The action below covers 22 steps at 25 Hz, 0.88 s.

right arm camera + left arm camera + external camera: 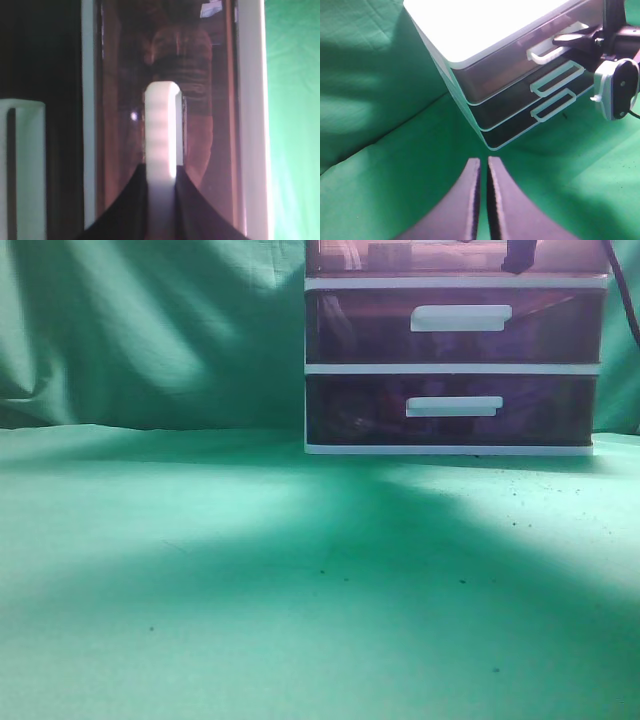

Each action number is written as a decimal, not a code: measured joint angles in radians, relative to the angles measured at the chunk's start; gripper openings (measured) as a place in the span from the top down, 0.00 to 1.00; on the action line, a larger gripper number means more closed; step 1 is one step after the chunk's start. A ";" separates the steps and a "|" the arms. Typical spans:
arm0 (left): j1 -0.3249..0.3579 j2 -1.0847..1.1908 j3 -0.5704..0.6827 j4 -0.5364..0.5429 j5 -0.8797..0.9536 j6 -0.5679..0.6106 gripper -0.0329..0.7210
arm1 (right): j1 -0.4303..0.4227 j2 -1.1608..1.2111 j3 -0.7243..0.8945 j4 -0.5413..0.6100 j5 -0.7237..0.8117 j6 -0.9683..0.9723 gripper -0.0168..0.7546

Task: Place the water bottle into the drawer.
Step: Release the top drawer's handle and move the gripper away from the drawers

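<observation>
Exterior: cabinet point(455, 350) at 1 o'clock on the green cloth point(250, 570); the top drawer point(455, 257) is cut by the frame edge, two lower drawers point(455, 325) below it.
Left wrist: left gripper point(483, 167) at 6 o'clock, fingers nearly together, holding nothing; right gripper point(560, 42) at 2 o'clock on the top handle point(545, 51).
Right wrist: right gripper point(161, 175) clamps the white handle point(162, 130); through the drawer front point(200, 100) a ribbed, bottle-like shape point(175, 55) shows inside, dimly.

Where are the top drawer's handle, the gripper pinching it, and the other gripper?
top drawer handle point(162, 135), right wrist view, middle of the white bar.
right gripper point(161, 200), right wrist view, between its dark fingertips.
left gripper point(483, 172), left wrist view, between its closed fingertips.
</observation>
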 joint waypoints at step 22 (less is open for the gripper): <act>0.000 0.023 0.000 -0.015 -0.002 0.000 0.96 | -0.042 0.027 -0.005 -0.015 -0.130 0.148 0.62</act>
